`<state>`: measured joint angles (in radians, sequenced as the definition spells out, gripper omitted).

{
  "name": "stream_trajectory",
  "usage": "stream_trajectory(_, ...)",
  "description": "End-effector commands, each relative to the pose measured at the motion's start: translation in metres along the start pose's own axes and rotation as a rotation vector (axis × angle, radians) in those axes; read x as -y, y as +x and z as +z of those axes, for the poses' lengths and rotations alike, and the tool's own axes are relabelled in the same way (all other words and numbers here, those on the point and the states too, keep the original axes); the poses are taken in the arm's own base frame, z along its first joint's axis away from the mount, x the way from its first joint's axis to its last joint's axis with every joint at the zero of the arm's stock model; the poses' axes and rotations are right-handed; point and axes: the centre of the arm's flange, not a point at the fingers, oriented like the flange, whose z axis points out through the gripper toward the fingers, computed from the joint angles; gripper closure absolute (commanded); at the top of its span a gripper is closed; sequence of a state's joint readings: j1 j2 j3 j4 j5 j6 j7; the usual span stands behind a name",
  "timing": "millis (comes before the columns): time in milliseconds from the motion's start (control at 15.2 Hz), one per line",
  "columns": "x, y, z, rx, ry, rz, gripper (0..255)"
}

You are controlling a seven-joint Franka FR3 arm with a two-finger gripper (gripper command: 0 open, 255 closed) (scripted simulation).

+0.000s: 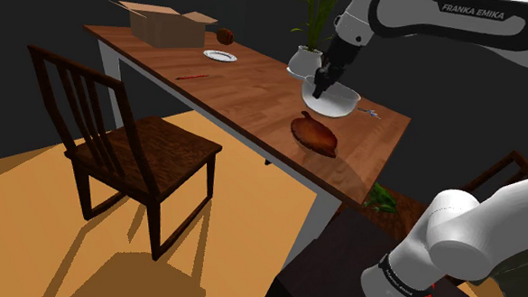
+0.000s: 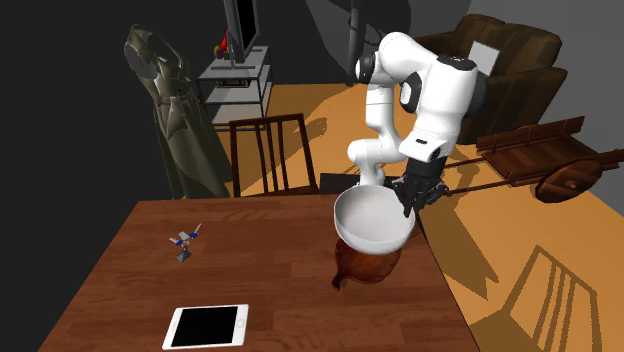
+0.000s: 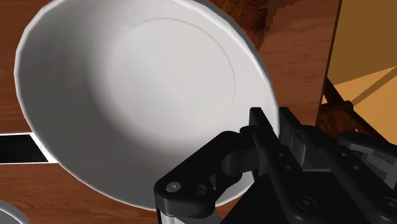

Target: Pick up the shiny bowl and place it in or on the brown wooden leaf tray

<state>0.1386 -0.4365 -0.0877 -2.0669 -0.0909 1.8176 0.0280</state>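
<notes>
The claw [image 1: 322,83] is clamped on the rim of the white bowl [image 1: 335,101] and holds it over the wooden tabletop [image 1: 251,89]. The bowl is close beside the brown leaf tray [image 1: 314,134]; in the second exterior view it covers one end of the tray. A potted plant [image 1: 305,58] stands just behind the bowl.

Bare table [image 1: 242,90] surrounds the leaf tray [image 1: 314,134]; a potted plant [image 1: 302,59] stands beyond.
</notes>
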Motion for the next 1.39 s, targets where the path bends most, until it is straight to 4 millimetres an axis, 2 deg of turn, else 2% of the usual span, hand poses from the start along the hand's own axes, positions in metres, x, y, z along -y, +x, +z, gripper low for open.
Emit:
stream_trajectory(0,0.001,-0.001,0.010,-0.001,0.000,0.000,255)
stream_trajectory(858,0.004,-0.014,0.082,-0.001,0.000,0.000,255)
stream_trajectory(1320,0.004,-0.014,0.082,-0.001,0.000,0.000,255)
